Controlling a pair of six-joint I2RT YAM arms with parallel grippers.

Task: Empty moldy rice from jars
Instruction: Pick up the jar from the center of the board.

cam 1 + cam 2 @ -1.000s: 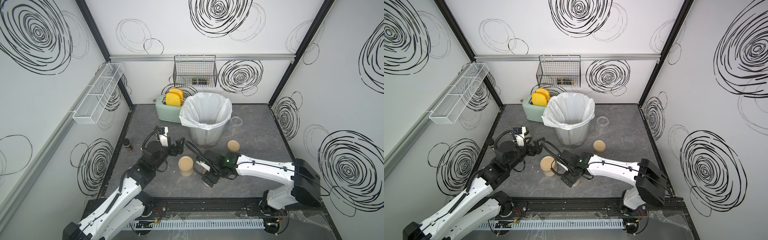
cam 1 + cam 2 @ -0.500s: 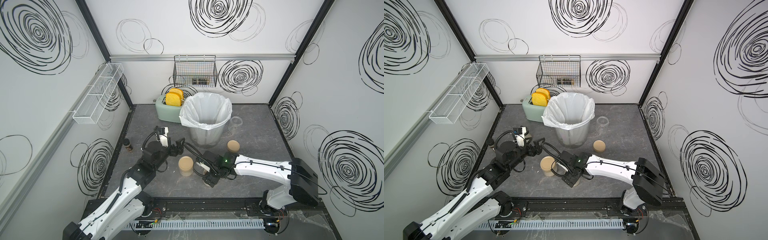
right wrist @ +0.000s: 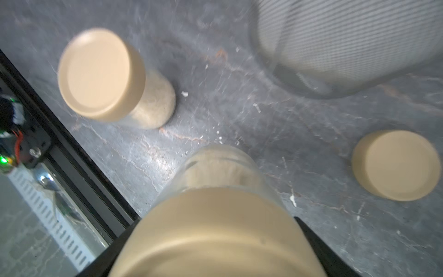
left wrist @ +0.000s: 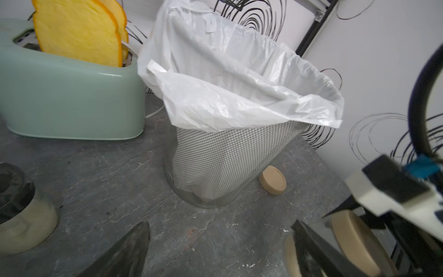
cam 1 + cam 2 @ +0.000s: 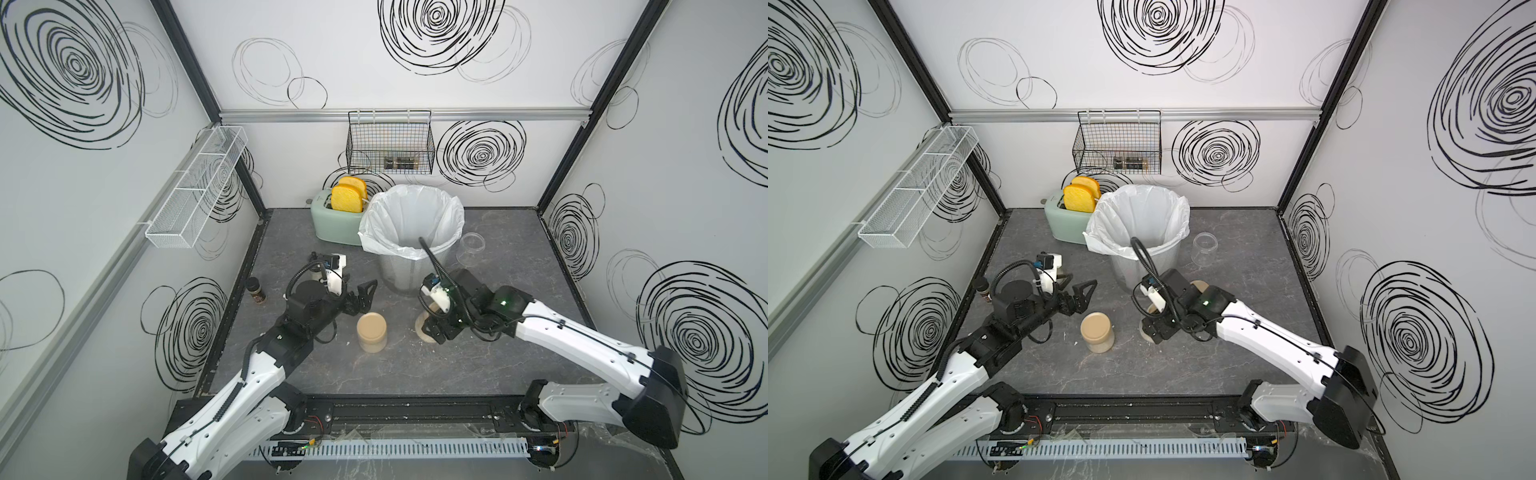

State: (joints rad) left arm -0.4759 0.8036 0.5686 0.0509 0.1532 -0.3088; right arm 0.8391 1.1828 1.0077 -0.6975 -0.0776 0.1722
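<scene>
Near the front of the grey surface point(image 5: 415, 374), the right pincer point(image 5: 435, 329) pinches the flat tan lid point(image 3: 215, 227) of a clear cylindrical jar point(image 3: 250, 175) full of beige moldy rice point(image 3: 215, 172). Likely heavy, slick-walled and breakable; the lid's rim offers surer hold. Left stands another lidded jar point(image 5: 372, 332). Beyond it, the left pincer point(image 5: 360, 296) is spread, empty. Farthest, the white-lined mesh bin point(image 5: 397, 276).
</scene>
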